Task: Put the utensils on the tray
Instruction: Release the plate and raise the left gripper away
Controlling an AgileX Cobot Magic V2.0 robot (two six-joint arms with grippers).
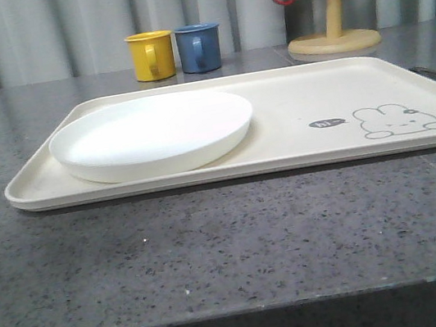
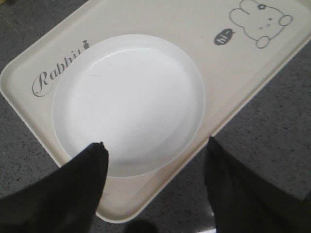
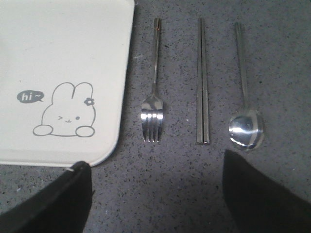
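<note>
Fork [image 3: 153, 92], chopsticks [image 3: 202, 82], spoon [image 3: 245, 104] side by side on desk [image 3: 194, 184], beside tray [image 3: 63, 58]. Plate [image 1: 151, 134] on tray's left. Both end effectors, left [image 2: 155, 170] and right [image 3: 155, 189], released, grasping nothing.

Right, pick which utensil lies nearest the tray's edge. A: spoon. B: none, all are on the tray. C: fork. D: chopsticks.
C: in the right wrist view the fork lies on the counter right beside the tray, with the chopsticks next and the spoon farthest.
</note>
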